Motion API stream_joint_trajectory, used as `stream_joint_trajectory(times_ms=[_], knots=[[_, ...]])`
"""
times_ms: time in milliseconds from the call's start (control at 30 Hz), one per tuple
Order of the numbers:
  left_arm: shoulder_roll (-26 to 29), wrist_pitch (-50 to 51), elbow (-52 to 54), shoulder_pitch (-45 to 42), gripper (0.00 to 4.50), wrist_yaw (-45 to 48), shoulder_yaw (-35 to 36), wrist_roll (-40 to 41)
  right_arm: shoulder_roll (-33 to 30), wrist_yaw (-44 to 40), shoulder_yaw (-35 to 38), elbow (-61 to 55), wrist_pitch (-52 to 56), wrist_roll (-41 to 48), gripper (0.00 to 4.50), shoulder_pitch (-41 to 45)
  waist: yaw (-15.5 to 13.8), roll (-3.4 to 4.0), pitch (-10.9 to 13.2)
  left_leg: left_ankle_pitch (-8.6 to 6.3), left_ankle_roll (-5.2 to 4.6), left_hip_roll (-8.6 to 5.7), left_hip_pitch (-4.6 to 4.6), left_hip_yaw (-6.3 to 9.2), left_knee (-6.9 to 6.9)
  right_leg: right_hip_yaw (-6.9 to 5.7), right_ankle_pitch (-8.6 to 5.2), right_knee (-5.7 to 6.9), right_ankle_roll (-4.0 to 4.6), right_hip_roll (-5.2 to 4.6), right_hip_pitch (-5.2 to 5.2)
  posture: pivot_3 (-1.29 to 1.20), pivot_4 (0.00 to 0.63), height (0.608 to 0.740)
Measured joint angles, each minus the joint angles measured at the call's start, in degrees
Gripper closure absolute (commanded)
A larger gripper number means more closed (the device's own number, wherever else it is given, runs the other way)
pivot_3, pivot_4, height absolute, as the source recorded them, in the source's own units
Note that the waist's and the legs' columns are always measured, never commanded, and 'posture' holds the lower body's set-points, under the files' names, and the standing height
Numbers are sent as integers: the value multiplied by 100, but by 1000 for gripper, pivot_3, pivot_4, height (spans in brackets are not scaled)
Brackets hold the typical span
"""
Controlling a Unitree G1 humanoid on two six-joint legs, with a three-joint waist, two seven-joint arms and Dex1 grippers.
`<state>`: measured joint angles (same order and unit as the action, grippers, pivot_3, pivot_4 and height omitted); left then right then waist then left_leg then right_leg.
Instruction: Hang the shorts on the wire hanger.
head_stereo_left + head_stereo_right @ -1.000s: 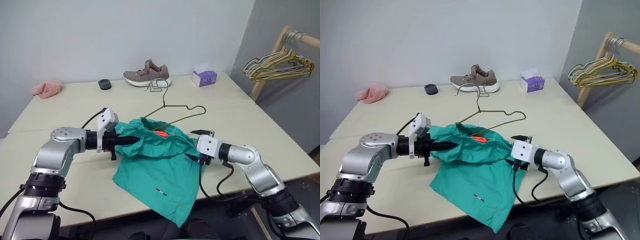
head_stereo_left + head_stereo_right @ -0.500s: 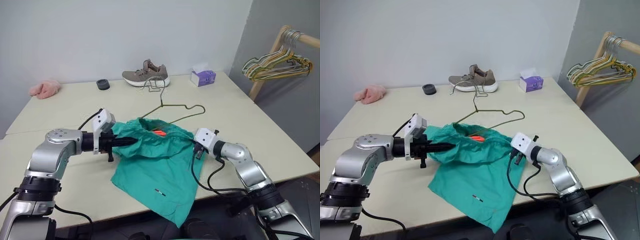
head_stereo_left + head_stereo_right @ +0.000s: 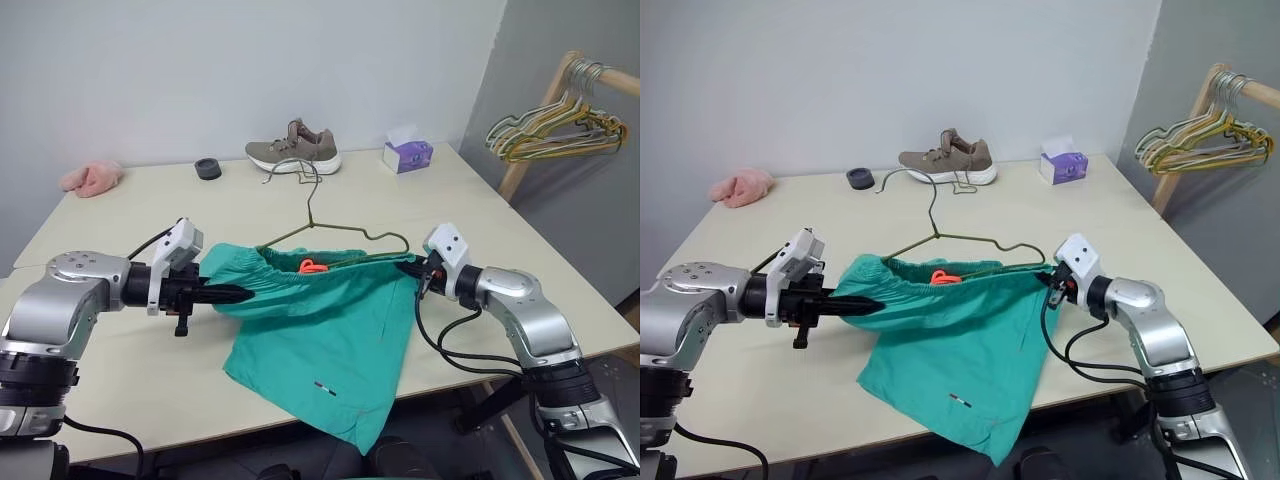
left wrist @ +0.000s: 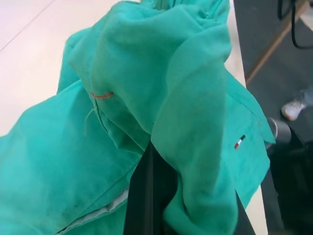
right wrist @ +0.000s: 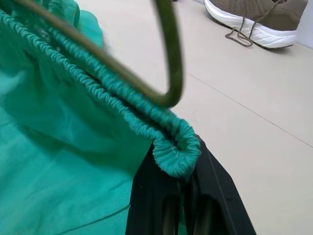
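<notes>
The teal shorts (image 3: 320, 335) hang stretched between both grippers, with the legs drooping over the table's front edge. My left gripper (image 3: 238, 293) is shut on the left end of the waistband, and fabric wraps its fingers (image 4: 146, 196). My right gripper (image 3: 411, 267) is shut on the right end of the gathered waistband (image 5: 173, 147). The olive wire hanger (image 3: 345, 233) stands upright along the waist opening with its hook (image 3: 308, 190) rising above. One bent corner of the wire (image 5: 168, 58) lies right against the elastic. An orange tag (image 3: 309, 267) shows inside the waist.
A brown shoe (image 3: 293, 150), a black round object (image 3: 208, 167), a purple tissue box (image 3: 408, 153) and a pink cloth (image 3: 92, 177) lie along the table's far side. A bunch of hangers (image 3: 555, 128) hangs on a wooden rack at the right.
My right gripper shut on the waistband's right end and moved right and up. The left hand drew back to the left. The waist pulled taut and the hanger rose upright.
</notes>
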<state>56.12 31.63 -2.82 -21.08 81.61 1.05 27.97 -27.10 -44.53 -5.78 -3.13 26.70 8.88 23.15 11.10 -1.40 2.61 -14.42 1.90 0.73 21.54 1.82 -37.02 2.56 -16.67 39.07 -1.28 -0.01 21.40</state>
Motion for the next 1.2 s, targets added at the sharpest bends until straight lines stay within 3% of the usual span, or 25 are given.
stream_joint_trajectory(times_ms=[533, 1200], knots=[[-6, -1057, -624, -330, 4500, 45, -368, -394, -164, -1, -3, -170, 154, 290, 4456, -170, 3, 0, 0, 0, 0, 0, 5, -5, -1, 3, 0, -1, -1, 1, 4, -184, 0, 740], [43, -1469, -712, -393, 4500, 283, -413, -481, -163, 229, -3, -130, 640, 585, 4456, -99, 3, 0, 0, 0, 0, 0, 7, -5, -2, 3, 0, -1, -1, 1, 5, -187, 0, 740]])
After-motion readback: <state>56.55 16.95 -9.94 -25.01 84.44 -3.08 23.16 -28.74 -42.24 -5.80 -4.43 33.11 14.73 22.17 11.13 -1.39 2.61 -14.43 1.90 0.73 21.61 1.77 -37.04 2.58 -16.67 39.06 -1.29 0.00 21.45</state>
